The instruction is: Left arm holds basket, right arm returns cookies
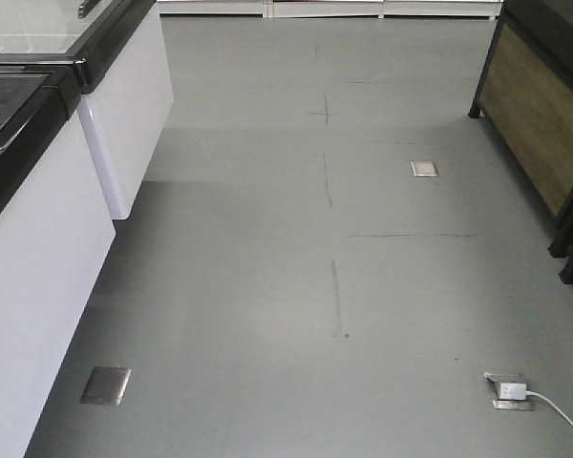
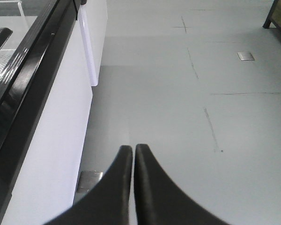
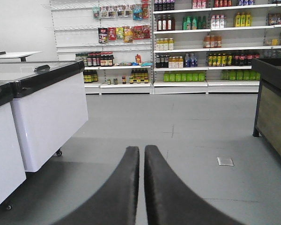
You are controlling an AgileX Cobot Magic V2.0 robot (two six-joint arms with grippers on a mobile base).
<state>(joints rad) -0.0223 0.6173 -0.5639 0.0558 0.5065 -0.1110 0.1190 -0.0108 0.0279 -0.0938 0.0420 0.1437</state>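
Note:
The basket and the cookies are out of view in all three views. In the left wrist view my left gripper (image 2: 133, 148) is shut, its black fingers pressed together with nothing between them, over grey floor beside a white freezer cabinet (image 2: 51, 140). In the right wrist view my right gripper (image 3: 142, 149) is shut and empty too, facing down an aisle toward stocked shelves (image 3: 196, 47). Neither arm shows in the front view.
White chest freezers (image 1: 48, 219) with black rims line the left side. A dark wood-panelled stand (image 1: 544, 124) is at the right. Floor plates (image 1: 105, 385) and a plugged socket with white cable (image 1: 512, 391) lie on the grey floor. Shelves of bottles stand far ahead.

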